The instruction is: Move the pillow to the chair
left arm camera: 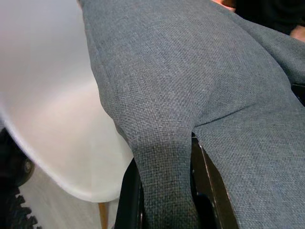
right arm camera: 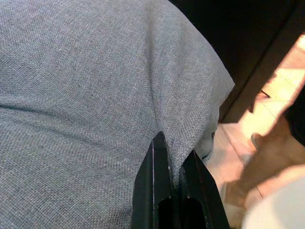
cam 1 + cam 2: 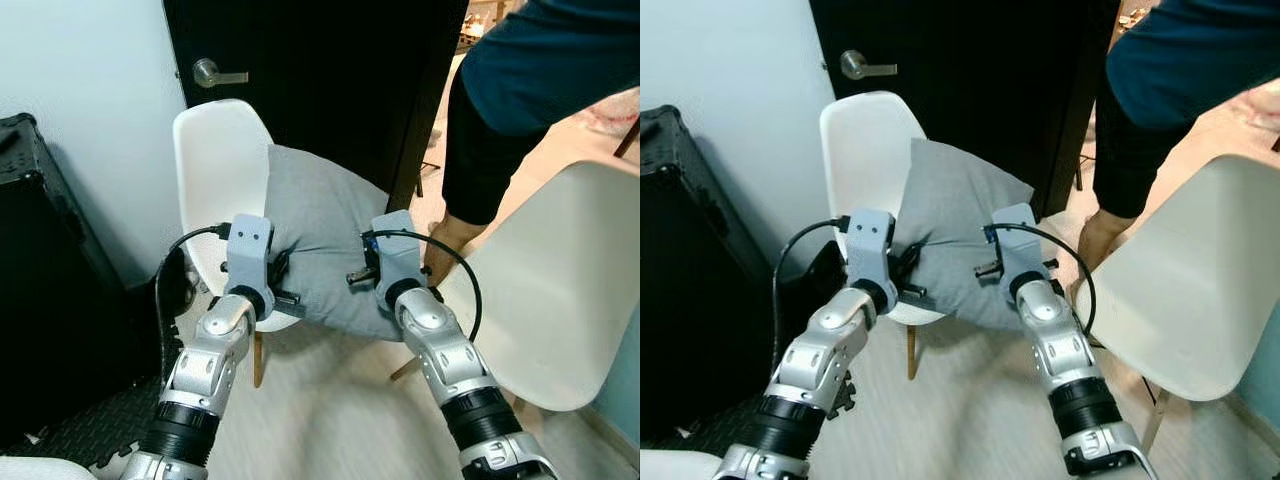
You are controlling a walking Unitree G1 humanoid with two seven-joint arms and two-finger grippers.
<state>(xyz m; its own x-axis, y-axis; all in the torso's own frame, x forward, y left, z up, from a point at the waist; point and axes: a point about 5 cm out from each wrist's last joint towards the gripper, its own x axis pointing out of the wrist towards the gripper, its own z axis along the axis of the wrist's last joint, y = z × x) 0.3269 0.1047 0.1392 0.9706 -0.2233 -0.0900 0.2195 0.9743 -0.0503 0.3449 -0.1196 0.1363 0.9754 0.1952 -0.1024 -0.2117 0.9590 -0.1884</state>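
- Two silver robot arms rise from the lower edge of the head camera frame toward its centre, each ending in a grey wrist housing with a looping black cable.
- The left gripper [image 1: 164,191] is clenched on a fold of the grey pillow [image 3: 325,245]; in the left wrist view the cloth is pinched into a ridge between the two black fingers [image 1: 127,200].
- The right gripper [image 2: 174,191] is also clamped on the pillow, its two black fingers [image 2: 153,191] pressed close together with a pleat of grey fabric caught between them.
- The pillow sits in the centre of the frame, held between the two grippers at its lower left and lower right edges, tilted with one corner pointing up.
- Just behind it stands a white moulded chair [image 3: 215,160] with wooden legs; the pillow is held up in the air in front of it.
- A second white chair [image 3: 560,290] occupies the right side of the frame.
- A person in a dark teal top [image 3: 550,60] stands at the upper right, one bare leg [image 3: 445,245] showing beside the pillow.
- A black case [image 3: 50,280] stands at the left.
- Farthest back are a dark door [image 3: 330,70] with a metal lever handle [image 3: 215,73] and a pale wall.
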